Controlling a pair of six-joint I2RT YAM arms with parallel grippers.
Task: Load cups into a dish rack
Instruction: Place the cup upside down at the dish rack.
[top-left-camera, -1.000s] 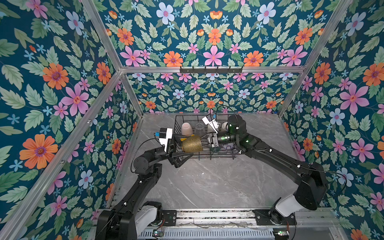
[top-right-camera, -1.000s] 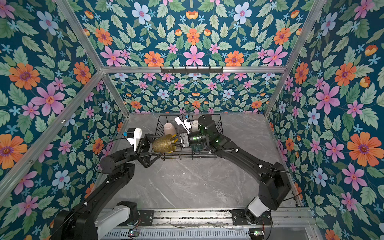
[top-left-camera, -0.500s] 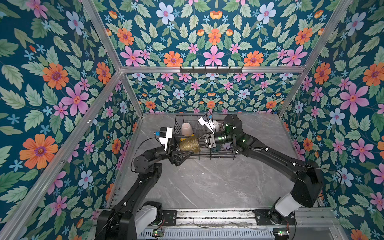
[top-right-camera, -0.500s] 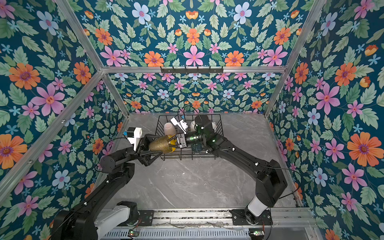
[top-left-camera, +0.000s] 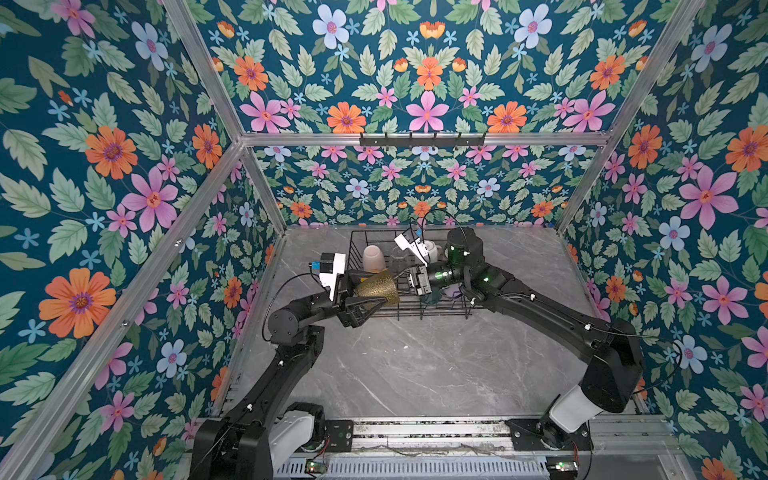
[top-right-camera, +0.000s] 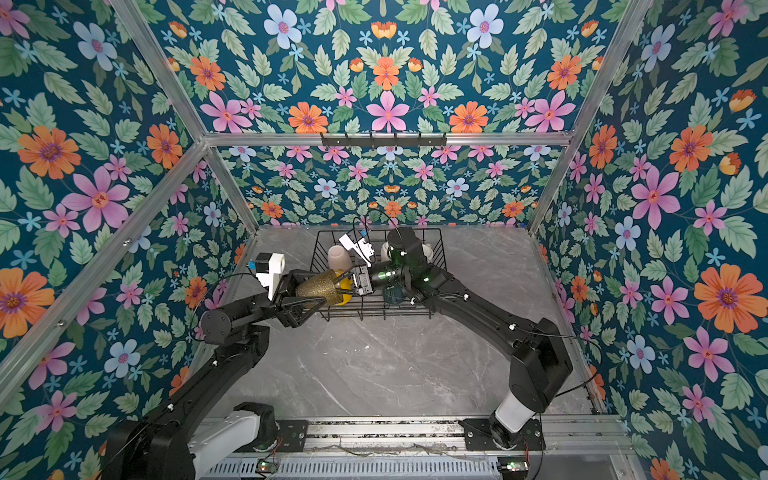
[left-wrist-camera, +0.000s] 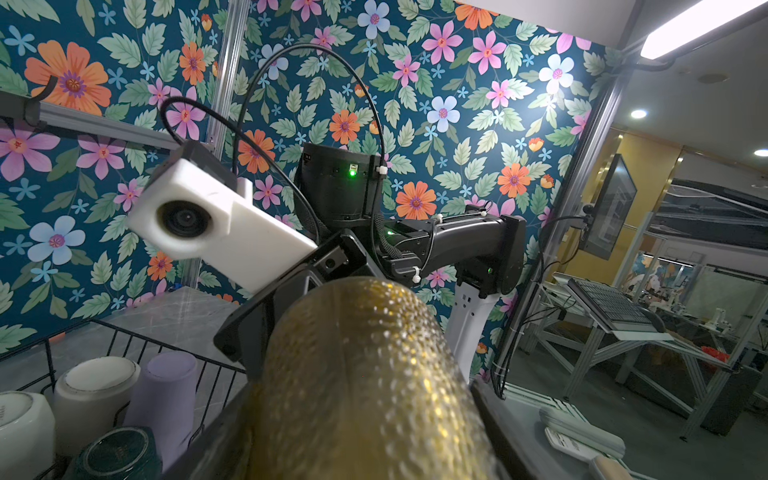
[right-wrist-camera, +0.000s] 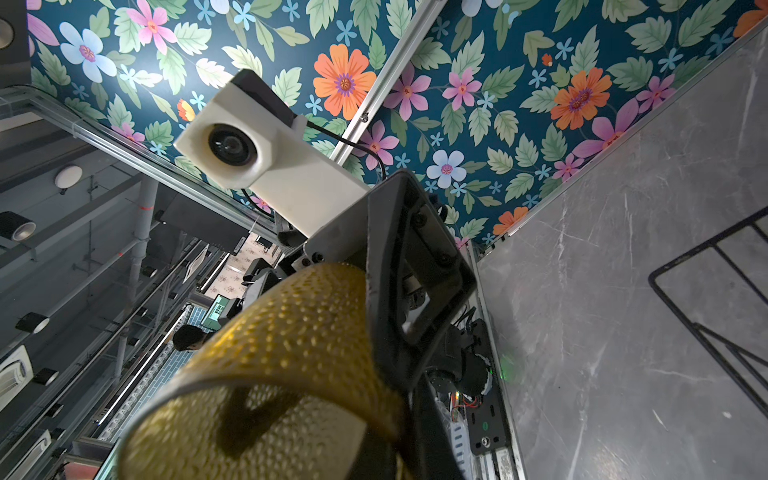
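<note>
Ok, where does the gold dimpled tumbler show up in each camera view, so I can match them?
In a top view: the gold dimpled tumbler lies sideways, left of centre, at the left edge of the black wire dish rack.
In a top view: same place, slightly further left.
Left wrist: fills the near foreground.
Right wrist: near foreground, open mouth toward the lens.
Shared landmark: that rack.
</note>
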